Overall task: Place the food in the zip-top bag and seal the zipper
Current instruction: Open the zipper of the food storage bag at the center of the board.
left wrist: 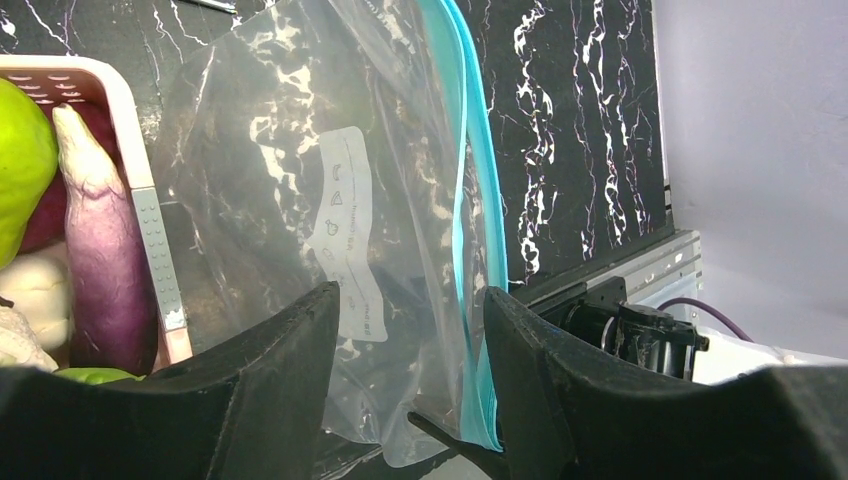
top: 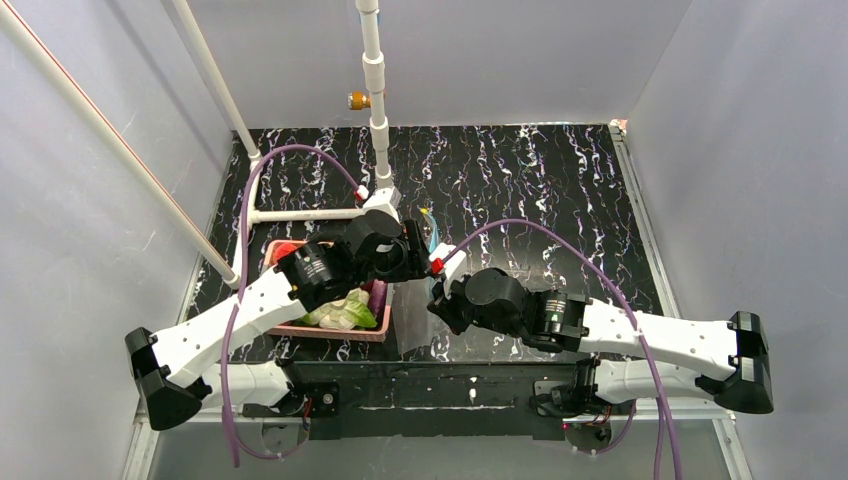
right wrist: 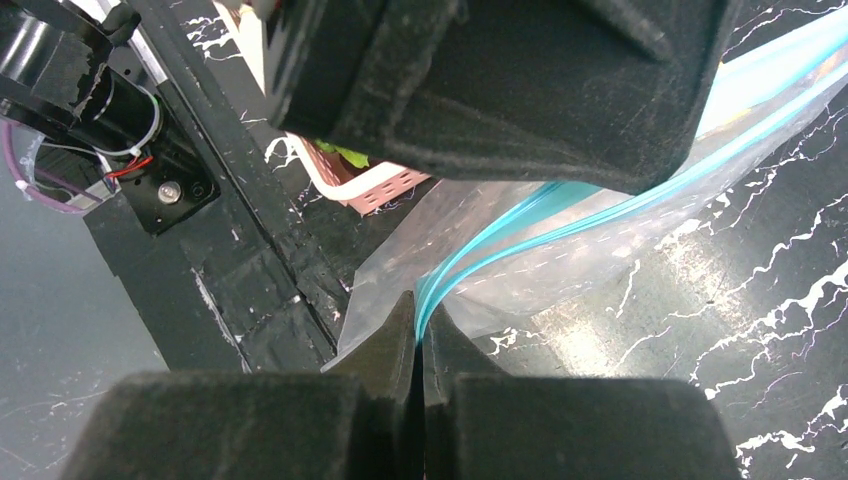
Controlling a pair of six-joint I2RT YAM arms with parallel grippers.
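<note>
The clear zip-top bag (top: 412,322) is held up on edge just right of the pink basket (top: 340,332), and I see no food in it. My right gripper (right wrist: 420,325) is shut on the near end of its teal-blue zipper (right wrist: 560,215). My left gripper (left wrist: 410,330) is open, and the bag (left wrist: 300,180) and zipper (left wrist: 470,200) run between its fingers. The food lies in the basket (left wrist: 130,150): a dark purple oblong piece (left wrist: 105,260), a green pear (left wrist: 20,170) and a white leafy head (left wrist: 30,290). The long yellow piece is hidden.
A white pipe frame (top: 300,213) stands at the back left, with an upright pipe (top: 375,80) behind the left gripper (top: 405,250). The black front rail (top: 450,385) lies just below the right gripper (top: 437,295). Grey walls enclose the marbled black table (top: 560,190).
</note>
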